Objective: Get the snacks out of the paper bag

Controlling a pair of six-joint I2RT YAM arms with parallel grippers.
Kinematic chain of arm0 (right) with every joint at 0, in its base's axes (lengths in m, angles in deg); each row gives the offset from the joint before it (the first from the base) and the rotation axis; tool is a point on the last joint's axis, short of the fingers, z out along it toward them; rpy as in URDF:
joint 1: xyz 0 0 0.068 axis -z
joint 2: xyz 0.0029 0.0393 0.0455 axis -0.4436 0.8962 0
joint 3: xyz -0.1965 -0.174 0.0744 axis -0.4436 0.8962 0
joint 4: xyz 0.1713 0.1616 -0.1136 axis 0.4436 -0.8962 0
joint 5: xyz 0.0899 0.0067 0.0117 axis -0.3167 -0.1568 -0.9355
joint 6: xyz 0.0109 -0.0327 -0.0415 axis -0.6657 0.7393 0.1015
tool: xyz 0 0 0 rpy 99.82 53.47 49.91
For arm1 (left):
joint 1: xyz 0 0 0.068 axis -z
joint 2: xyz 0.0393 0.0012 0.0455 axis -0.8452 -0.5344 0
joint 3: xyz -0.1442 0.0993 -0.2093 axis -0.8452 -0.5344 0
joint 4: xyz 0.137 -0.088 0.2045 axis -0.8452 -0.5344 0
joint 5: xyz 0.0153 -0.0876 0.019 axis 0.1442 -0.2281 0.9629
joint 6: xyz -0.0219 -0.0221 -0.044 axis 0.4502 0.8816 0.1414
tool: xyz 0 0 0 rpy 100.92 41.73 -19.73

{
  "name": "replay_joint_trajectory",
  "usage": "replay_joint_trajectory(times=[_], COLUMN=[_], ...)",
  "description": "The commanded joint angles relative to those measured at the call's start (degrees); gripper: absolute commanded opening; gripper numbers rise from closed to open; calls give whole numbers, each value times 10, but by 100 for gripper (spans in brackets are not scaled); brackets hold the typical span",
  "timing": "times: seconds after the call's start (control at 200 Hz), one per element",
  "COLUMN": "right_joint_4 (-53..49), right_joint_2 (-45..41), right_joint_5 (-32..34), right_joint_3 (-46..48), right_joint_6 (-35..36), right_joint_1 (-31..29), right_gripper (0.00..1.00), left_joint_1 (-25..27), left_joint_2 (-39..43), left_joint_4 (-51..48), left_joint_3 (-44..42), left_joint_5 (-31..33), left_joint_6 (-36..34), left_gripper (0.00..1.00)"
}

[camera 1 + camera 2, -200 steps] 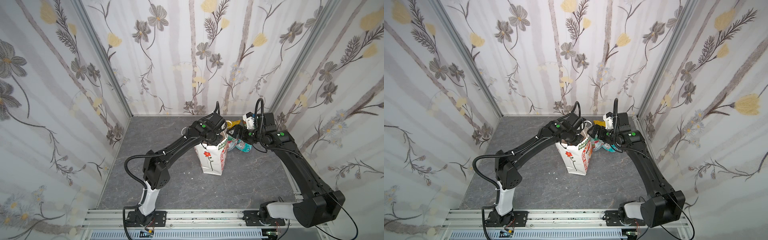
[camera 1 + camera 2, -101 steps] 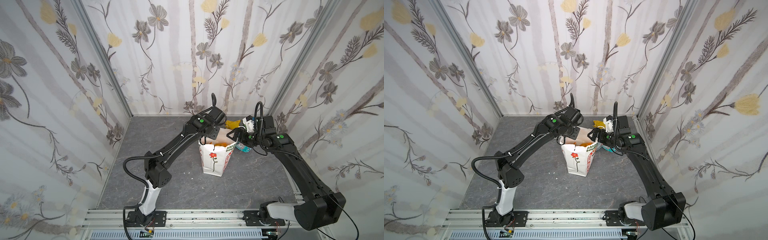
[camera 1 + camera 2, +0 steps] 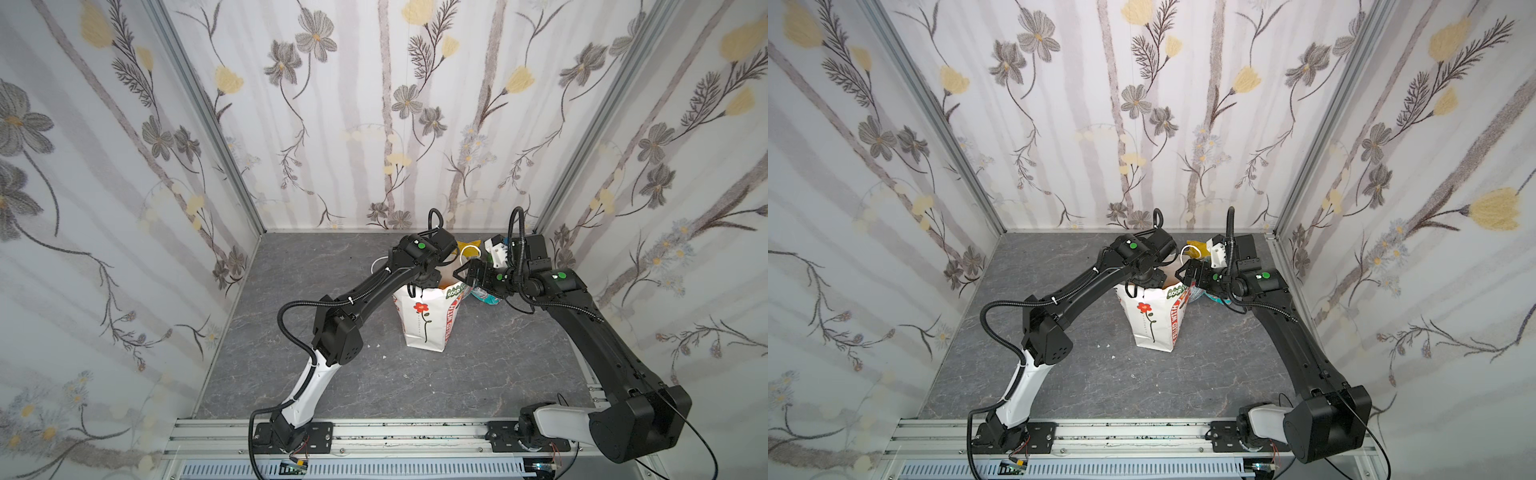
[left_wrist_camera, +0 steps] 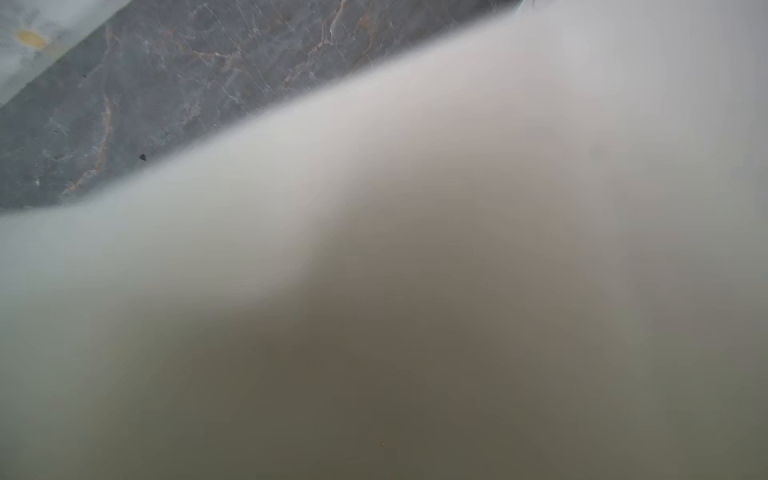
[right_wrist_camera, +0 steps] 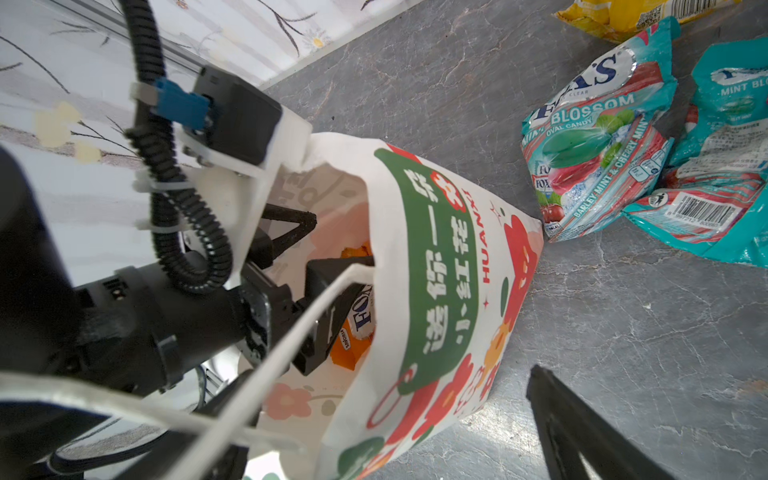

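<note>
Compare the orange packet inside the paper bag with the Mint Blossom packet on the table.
The orange packet sits inside the paper bag; the Mint Blossom packet lies on the table beside it. The orange packet is mostly hidden; the Mint Blossom packet shows most of its front. Both show dark blue lettering on white.

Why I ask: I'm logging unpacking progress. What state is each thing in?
paper bag: upright, mouth open.
orange packet: inside the bag.
teal packets: out, on the table.
yellow packet: out, on the table.
left gripper: open, inside the bag.
right gripper: open, empty, beside the bag.
</note>
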Motion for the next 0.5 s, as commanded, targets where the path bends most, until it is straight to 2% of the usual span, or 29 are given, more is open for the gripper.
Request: replay_joint_trajectory(times=[0.0, 0.09, 0.4, 0.495], right_joint_4=[11, 12, 9, 10], right_joint_2=[2, 4, 3, 5], right_joint_5=[-2, 1, 6, 5], right_joint_3=[11, 22, 24, 26], right_joint_6=[12, 16, 21, 21], right_joint_1=[0, 0, 0, 0], right_gripper=[99, 99, 99, 99], left_joint_1=[-3, -5, -16, -17], left_joint_2=[-4, -3, 18, 24], left_joint_4=[24, 56, 137, 151], left_joint_3=[-34, -68, -188, -208], left_joint_5=[-28, -62, -113, -125], left_joint_6=[32, 51, 80, 83], left_gripper=[79, 75, 55, 44])
